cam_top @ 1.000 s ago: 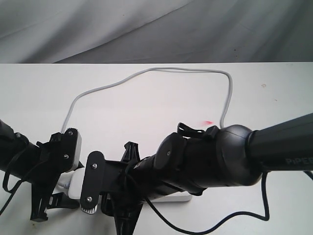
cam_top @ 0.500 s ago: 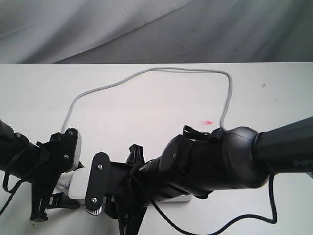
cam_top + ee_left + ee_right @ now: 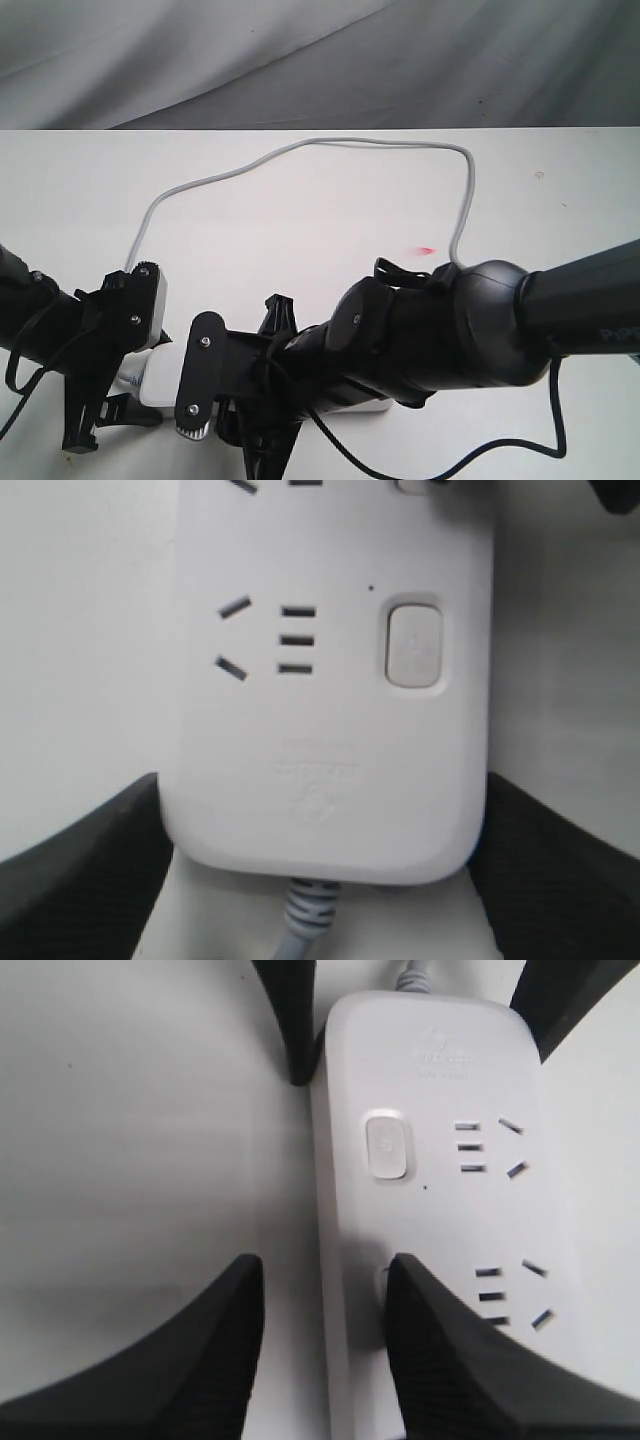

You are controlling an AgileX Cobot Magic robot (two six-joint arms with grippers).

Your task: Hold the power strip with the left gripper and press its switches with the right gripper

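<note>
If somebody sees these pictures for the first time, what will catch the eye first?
First, the bulky black right arm filling the lower right of the exterior view, with the grey cord looping over the white table behind it. Next, the white power strip, clamped at its cord end by the left gripper, while one finger of the open right gripper partly covers its second switch.

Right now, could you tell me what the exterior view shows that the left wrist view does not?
Only the exterior view: the grey cord looping over the table, and a red spot on it. Only the left wrist view: the end socket and its switch. Both: the power strip, with the left gripper holding its cord end.
</note>
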